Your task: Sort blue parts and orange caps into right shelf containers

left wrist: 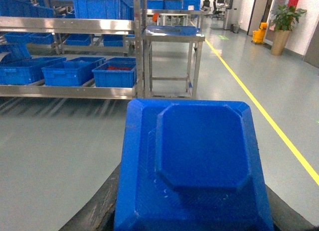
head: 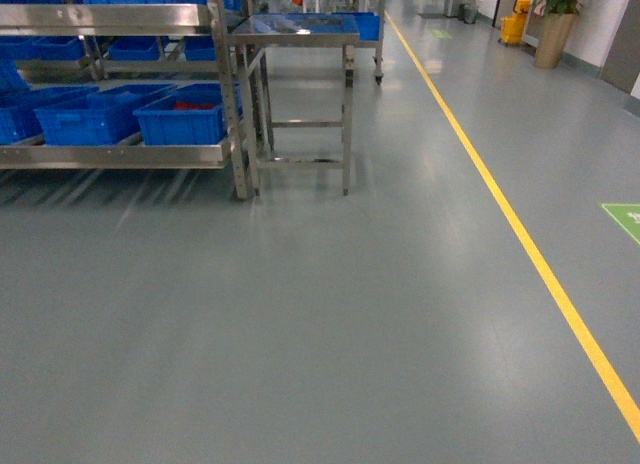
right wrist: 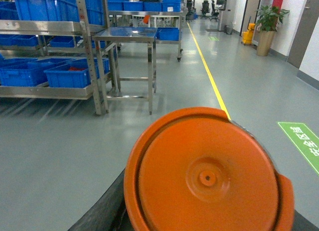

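Note:
A big blue part (left wrist: 194, 156) with an octagonal raised face fills the lower left wrist view; my left gripper (left wrist: 194, 213) is shut on it, dark fingers (left wrist: 97, 213) showing at both sides. In the right wrist view a round orange cap (right wrist: 207, 176) sits in my right gripper (right wrist: 204, 218), which is shut on it. Neither gripper appears in the head view. The steel shelf (head: 110, 156) stands far left, across open floor. On its lower level sit blue containers (head: 185, 119), (left wrist: 115, 74), (right wrist: 70, 76); the rightmost holds something red-orange.
A steel table (head: 300, 29) stands right of the shelf's end post. A yellow floor line (head: 520, 234) runs diagonally down the right side, with a green floor marking (head: 625, 219) beyond it. A potted plant (head: 553, 34) and a yellow bucket (head: 515, 26) stand far back.

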Tool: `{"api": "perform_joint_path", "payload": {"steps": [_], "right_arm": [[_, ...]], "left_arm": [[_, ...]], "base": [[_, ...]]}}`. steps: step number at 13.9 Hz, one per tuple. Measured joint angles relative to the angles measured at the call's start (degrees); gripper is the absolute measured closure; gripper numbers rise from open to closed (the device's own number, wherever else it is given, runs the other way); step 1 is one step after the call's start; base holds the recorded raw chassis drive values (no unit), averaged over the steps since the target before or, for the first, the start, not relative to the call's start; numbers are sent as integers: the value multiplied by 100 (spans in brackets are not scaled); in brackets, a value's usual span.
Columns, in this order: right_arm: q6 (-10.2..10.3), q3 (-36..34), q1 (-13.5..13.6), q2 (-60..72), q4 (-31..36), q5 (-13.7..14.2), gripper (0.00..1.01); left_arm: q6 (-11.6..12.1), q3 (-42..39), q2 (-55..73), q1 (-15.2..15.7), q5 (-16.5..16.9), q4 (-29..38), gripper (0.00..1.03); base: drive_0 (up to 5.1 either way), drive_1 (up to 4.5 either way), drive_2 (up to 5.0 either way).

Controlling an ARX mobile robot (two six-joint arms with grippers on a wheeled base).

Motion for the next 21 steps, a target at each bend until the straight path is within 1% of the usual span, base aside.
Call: {"api": "perform_joint_path", "payload": {"steps": [21], "right_arm": [[0,0,0,0,-26,-2,56]], "left_arm": [[0,0,2,0,-4,-22,60]], "base": [[-2,430,-434]]}}
